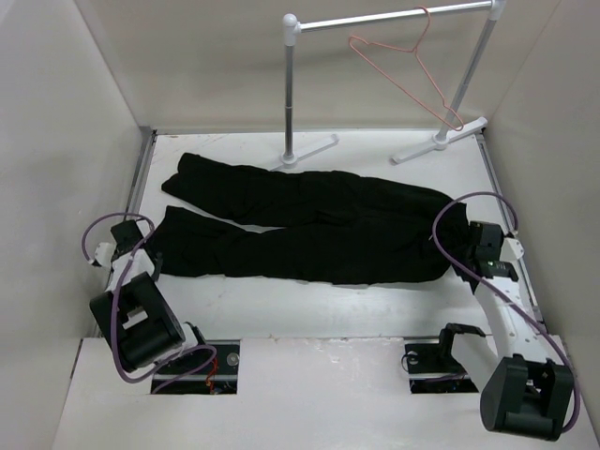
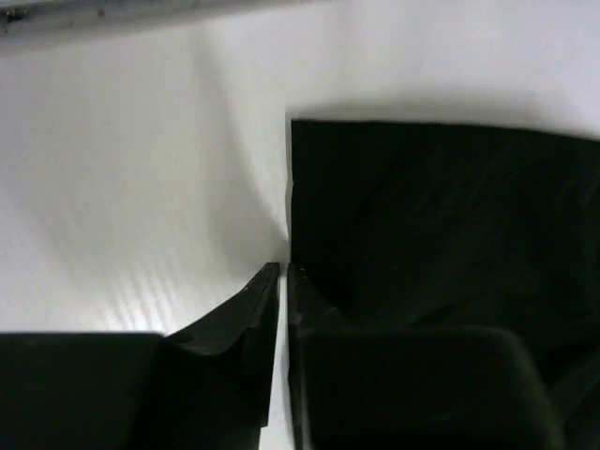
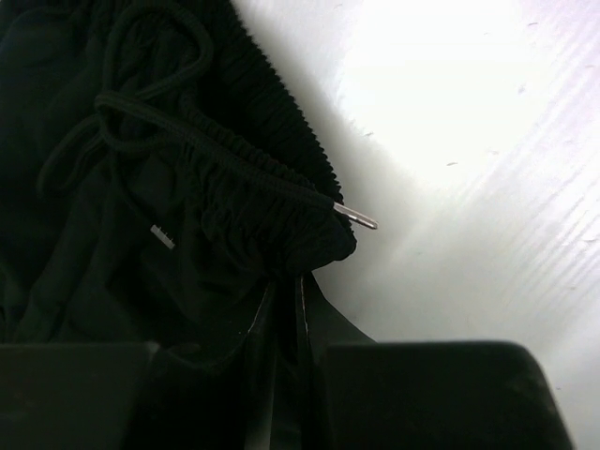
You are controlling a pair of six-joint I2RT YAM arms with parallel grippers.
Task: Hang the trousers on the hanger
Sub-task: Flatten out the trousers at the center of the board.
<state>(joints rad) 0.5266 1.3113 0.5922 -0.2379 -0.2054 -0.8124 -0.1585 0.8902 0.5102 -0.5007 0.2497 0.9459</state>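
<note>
The trousers [image 1: 309,225] lie flat across the white tabletop [image 1: 309,314], waistband [image 3: 281,187] toward the right edge — nothing hung yet. Now the right end effector [image 3: 286,286] pinches the waistband corner; the left end effector [image 2: 283,272] is closed to a slit at a hem, grip unclear. The hanger [image 1: 408,80] waits on the rail [image 1: 394,19] by the far right corner — plain walls around.

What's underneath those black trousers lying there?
The trousers lie spread flat on the white table, which shows all round their edges. Whatever is directly beneath the cloth is covered, so I cannot tell whether anything else lies there.
</note>
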